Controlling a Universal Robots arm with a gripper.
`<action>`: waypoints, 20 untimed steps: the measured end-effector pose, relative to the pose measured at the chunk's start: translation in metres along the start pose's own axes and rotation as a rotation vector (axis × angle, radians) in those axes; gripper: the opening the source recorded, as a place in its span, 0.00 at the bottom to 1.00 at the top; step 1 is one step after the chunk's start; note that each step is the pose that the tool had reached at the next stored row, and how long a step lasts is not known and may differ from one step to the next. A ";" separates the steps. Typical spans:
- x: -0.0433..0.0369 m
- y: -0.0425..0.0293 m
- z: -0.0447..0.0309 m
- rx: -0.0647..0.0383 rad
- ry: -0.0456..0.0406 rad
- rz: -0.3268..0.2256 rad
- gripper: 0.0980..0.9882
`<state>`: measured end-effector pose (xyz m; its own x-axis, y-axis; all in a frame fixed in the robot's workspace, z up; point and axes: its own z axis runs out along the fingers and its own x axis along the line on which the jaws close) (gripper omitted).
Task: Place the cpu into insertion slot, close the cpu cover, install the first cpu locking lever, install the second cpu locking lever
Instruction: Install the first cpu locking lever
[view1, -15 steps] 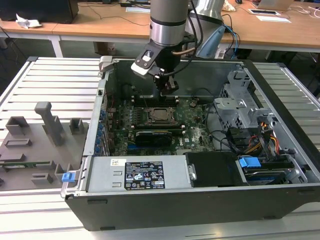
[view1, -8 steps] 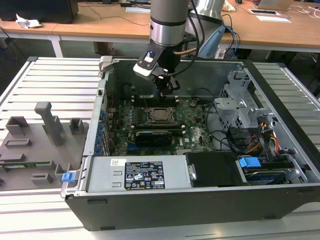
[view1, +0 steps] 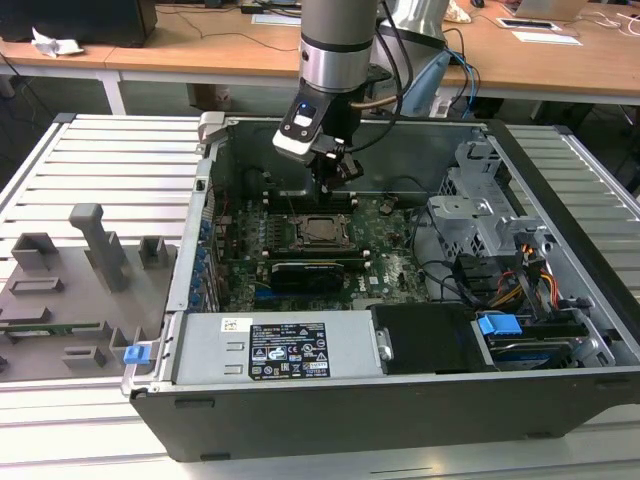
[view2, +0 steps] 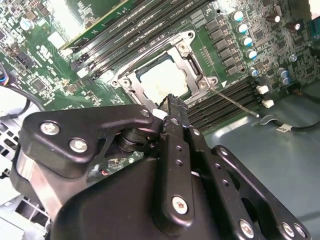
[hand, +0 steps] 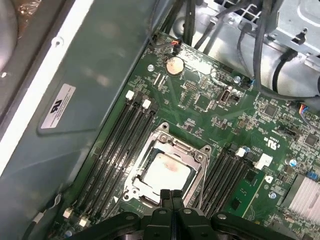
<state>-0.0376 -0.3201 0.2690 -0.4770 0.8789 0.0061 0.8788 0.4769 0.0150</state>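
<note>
Starting at the case's (view1: 400, 420) near edge in the exterior view: a grey PSU (view1: 280, 350) w/ a label runs along that edge. A black box (view1: 425, 335) sits beside it, and a blue clip (view1: 498, 325) lies toward the near corner on the exterior view's right.

Next back, on the green mobo (view1: 395, 270), a long black card (view1: 305, 272) lies across the board. Just behind it, mid-board, is the insertion slot (view1: 322, 245) w/ the cpu (view1: 322, 229) seated in it, silver top up.

In the first wrist view the cpu cover (hand: 176, 143) lies flat around the chip, whose top shows thru the cut-out. Mem. slots (hand: 120, 145) flank the socket on two sides. In the second wrist view a thin metal lever (view2: 235, 102) sticks out slantwise from one socket corner, over the mem. slots, clear of the frame.

The gripper (view1: 328, 190) hangs over the socket's far edge, fingers (hand: 165, 197) pressed together w/ nothing btwn them. Its tips are right at the cover's rim; contact can't be told. Behind it the arm (view1: 335, 50) rises by the case's far wall.

A metal drive cage (view1: 480, 200) sits in the far corner on the exterior view's right. Outside the case, on the exterior view's left, a grey fixture tray (view1: 60, 290) rests on the slatted bench (view1: 120, 150). Wooden desks (view1: 250, 45) are farthest back.
</note>
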 end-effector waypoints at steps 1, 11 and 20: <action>0.0000 0.0000 0.0000 0.000 0.0002 -0.009 0.01; 0.0000 0.0000 0.0000 0.000 0.0010 -0.067 0.01; 0.0000 0.0000 0.0000 0.001 0.0019 -0.123 0.01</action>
<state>-0.0376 -0.3201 0.2690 -0.5817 0.8134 0.0061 0.8134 0.5815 0.0150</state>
